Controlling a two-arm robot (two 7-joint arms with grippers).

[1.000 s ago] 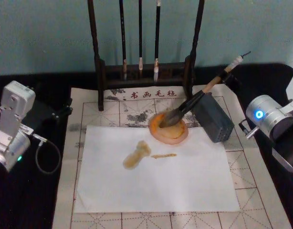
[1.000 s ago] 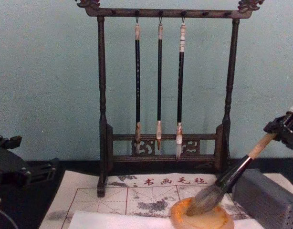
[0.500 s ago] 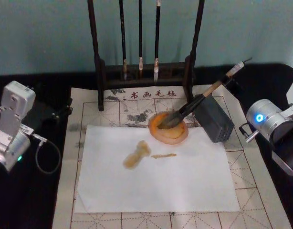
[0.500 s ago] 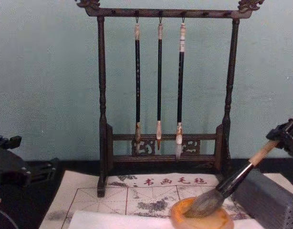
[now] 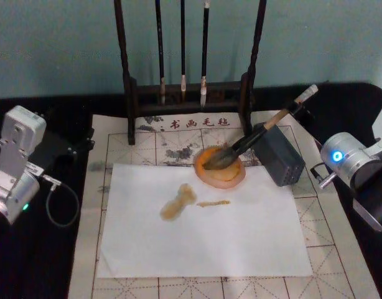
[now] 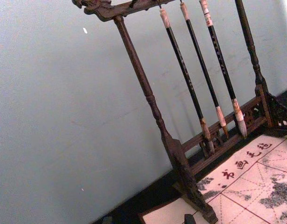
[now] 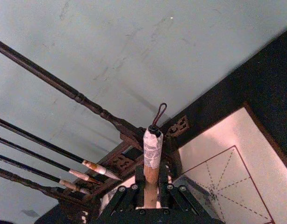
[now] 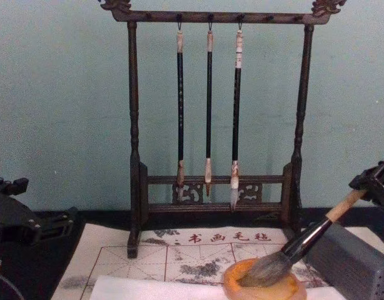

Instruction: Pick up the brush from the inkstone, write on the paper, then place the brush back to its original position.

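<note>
Beyond the right hand, apparently clamped, the brush slants into the inkstone.

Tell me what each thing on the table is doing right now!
brush: tilted, bristles down in the inkstone, held near its top by the right end effector.
inkstone: sits on the mat, overlapping the paper's far edge.
paper: flat, with amber marks on it.
grey block: lies beside the inkstone, under the brush handle.
three thin brushes: hanging on the rack.
left end effector: parked at the left.
</note>
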